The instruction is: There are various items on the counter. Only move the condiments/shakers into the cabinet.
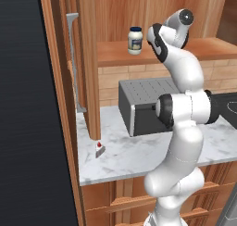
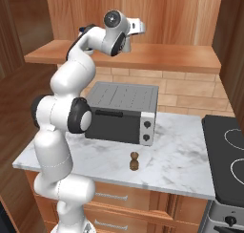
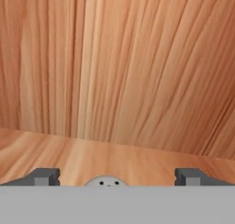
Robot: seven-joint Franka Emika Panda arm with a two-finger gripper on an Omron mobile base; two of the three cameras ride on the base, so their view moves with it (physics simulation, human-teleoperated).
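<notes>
Hand view: gripper (image 3: 117,178) up inside the wooden cabinet (image 3: 114,71), fingers (image 3: 43,176) spread wide, nothing clamped between them. Small light-grey shaker (image 3: 106,182) just peeking up between the fingers at the bottom, standing on the plank shelf (image 3: 69,156); contact with either finger impossible to tell. Panelled wood back straight ahead.

Left base view: white jar (image 1: 134,40) with dark blue lid and label upright on the cabinet shelf, just left of the raised arm (image 1: 178,58). Dark grey toaster oven (image 1: 143,104) on the marbled bench (image 1: 129,155) below the shelf. Tiny white wedge with red top (image 1: 99,149) near the bench's left end, beside the wooden upright, well apart from the toaster oven.

Right base view: arm reaching high over the toaster oven, hand at shelf level with the gripper pointing toward the cabinet back. Dark-brown wooden pepper mill (image 2: 134,161) upright on the bench, just in front of the toaster oven's right end. Black stovetop (image 2: 226,160) at the bench's right end.
</notes>
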